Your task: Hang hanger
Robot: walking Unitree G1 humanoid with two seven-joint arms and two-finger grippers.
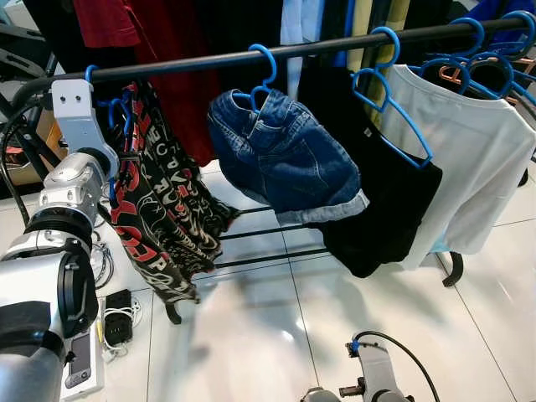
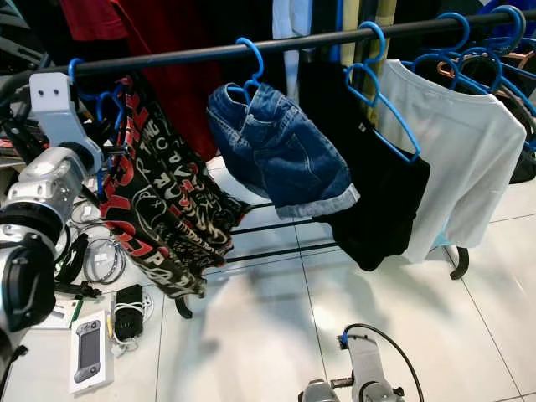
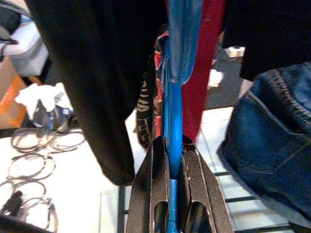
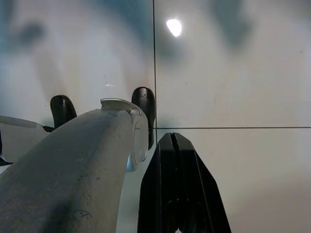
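Rail: a black clothes rail (image 1: 209, 60) is seen running across the upper part of the head views, sloping slightly upward toward the robot's right.
Left gripper: the left gripper (image 3: 171, 167) is raised to the left end of the rail; its two black fingers (image 3: 151, 189) are pressed together on a blue hanger (image 3: 172, 116), whose blue bar is clamped between them.
Blue hanger: its hook (image 1: 89, 74) is seen at the rail's left end, at the rail, just above the silver wrist (image 1: 77, 113); whether the hook rests fully on the rail cannot be told.
Garment on hanger: a black, red and white printed garment (image 1: 159, 209) is draped below the held hanger, hanging toward the floor.
Right gripper: the right gripper (image 4: 175, 145) is held low over the white tiled floor (image 4: 233, 73); its fingers are shut together with nothing between them.
Other garments: denim shorts (image 1: 280, 155) are hung on a second blue hanger near mid-rail; a black top (image 1: 377, 209) and a white T-shirt (image 1: 469, 159) are hung further right, each on blue hangers.
Floor items: cables (image 2: 100, 255) and a handheld device in a white box (image 2: 88, 352) are noted on the floor beneath the left arm.
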